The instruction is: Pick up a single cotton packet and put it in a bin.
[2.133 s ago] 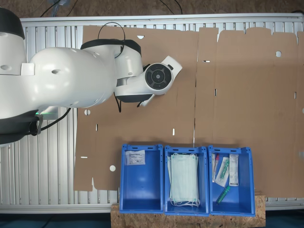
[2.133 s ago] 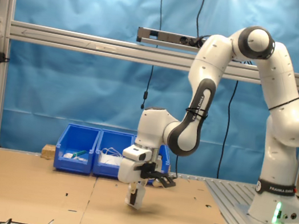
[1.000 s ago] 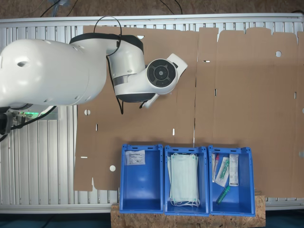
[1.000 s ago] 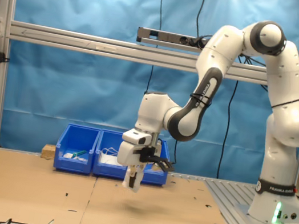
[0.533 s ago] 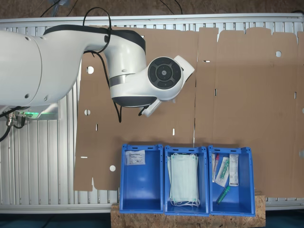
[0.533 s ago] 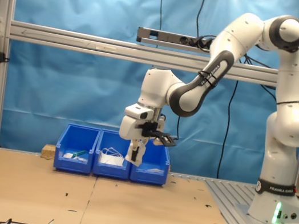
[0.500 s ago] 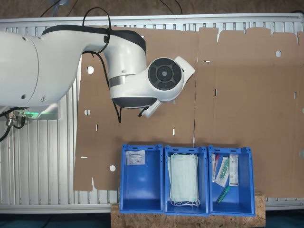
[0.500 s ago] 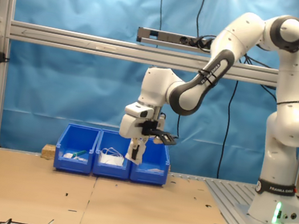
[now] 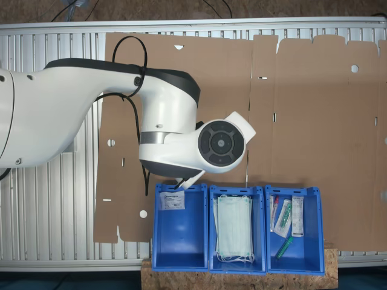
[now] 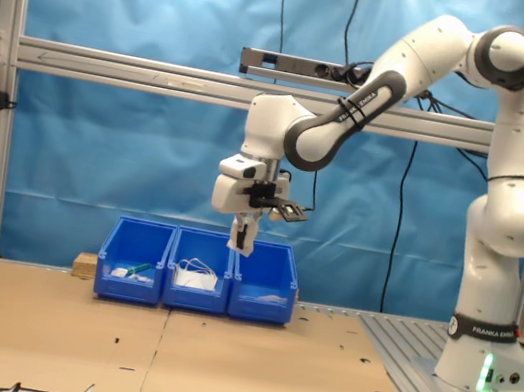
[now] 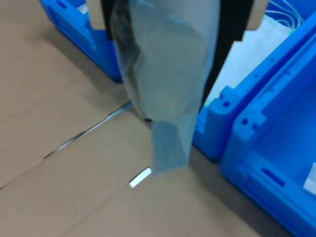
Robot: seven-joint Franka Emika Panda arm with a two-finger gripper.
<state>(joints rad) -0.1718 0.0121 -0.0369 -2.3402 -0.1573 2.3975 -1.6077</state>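
Observation:
In the second exterior view my gripper [image 10: 245, 226] is shut on a white cotton packet [image 10: 243, 240], which hangs near the top of the row of blue bins. In the wrist view the cotton packet [image 11: 168, 98] dangles limp from between the dark fingers [image 11: 231, 22]. Below it lie cardboard and blue bin rims. The bin [image 9: 180, 254] for packets is at the first exterior view's left end of the row, with one packet [image 9: 172, 200] lying in it. It is also the bin [image 10: 265, 284] at the second exterior view's right end. My wrist [image 9: 221, 143] hovers by its rim.
The middle blue bin [image 9: 210, 241] holds pale-green masks [image 9: 234, 228], and the end bin [image 9: 314, 241] holds syringes and tubes. Flat cardboard [image 9: 302, 109] covers the table. The arm's base [image 10: 480, 372] stands at the second exterior view's right.
The arm has carried the packet up off the cardboard's middle and across toward the bins. It now hangs higher, near the packet bin's rim.

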